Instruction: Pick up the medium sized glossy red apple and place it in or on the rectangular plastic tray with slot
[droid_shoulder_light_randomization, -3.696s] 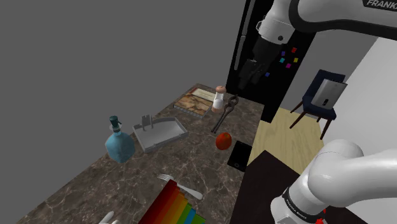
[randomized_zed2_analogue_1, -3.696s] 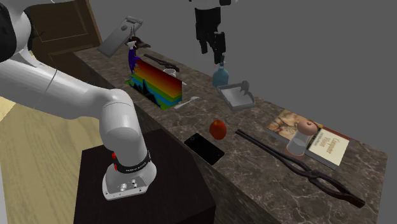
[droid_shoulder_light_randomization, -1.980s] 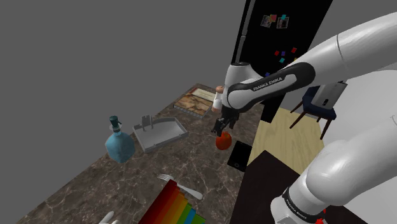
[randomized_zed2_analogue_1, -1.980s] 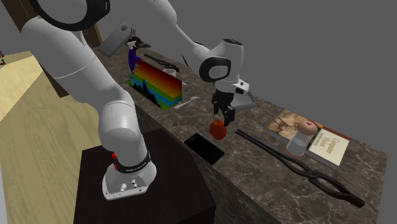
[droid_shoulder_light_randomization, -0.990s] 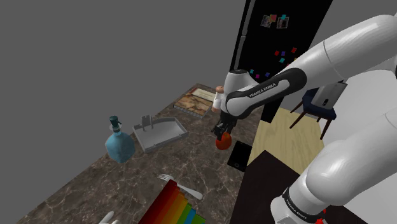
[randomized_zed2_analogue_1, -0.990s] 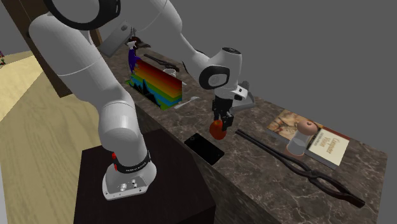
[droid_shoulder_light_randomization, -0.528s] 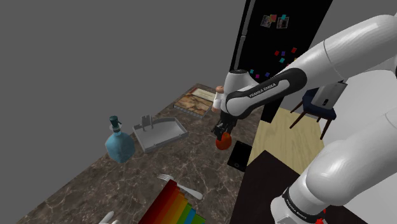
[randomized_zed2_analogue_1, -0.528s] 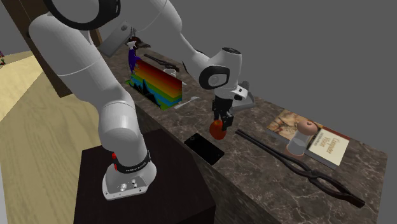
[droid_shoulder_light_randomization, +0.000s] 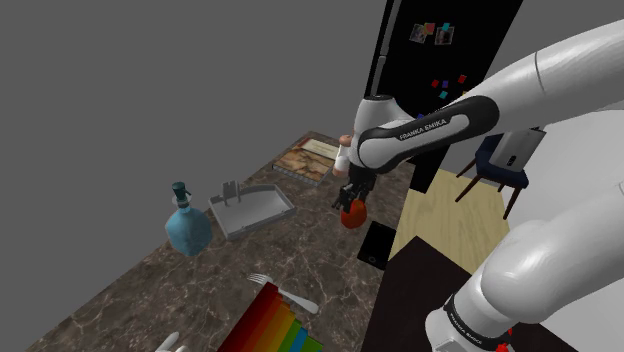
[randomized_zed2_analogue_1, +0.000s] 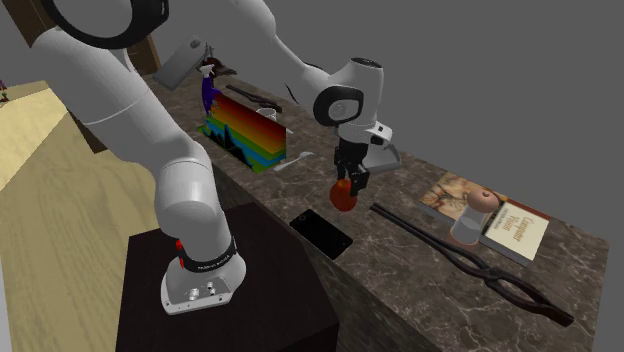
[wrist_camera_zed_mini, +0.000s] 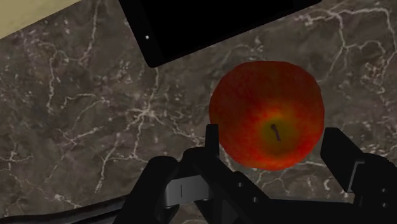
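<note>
Since half a second ago the arm has risen a little and the apple has come up off the tabletop with it. The second exterior view shows the apple hanging clear of the marble, beside the phone. The shoulder view hides that gap, but it shows the whole tray, well apart towards that view's left; in the second exterior view the arm covers most of it. The wrist view looks onto the apple's stem end, with the phone lying beyond it.

The jaws are spread about as wide as the apple and pinch it, one black finger against each side.

Long tongs lie just beside the phone on the second exterior view's right, then a shaker and a book. A blue bottle stands near the tray, and a fork lies by a rainbow block
</note>
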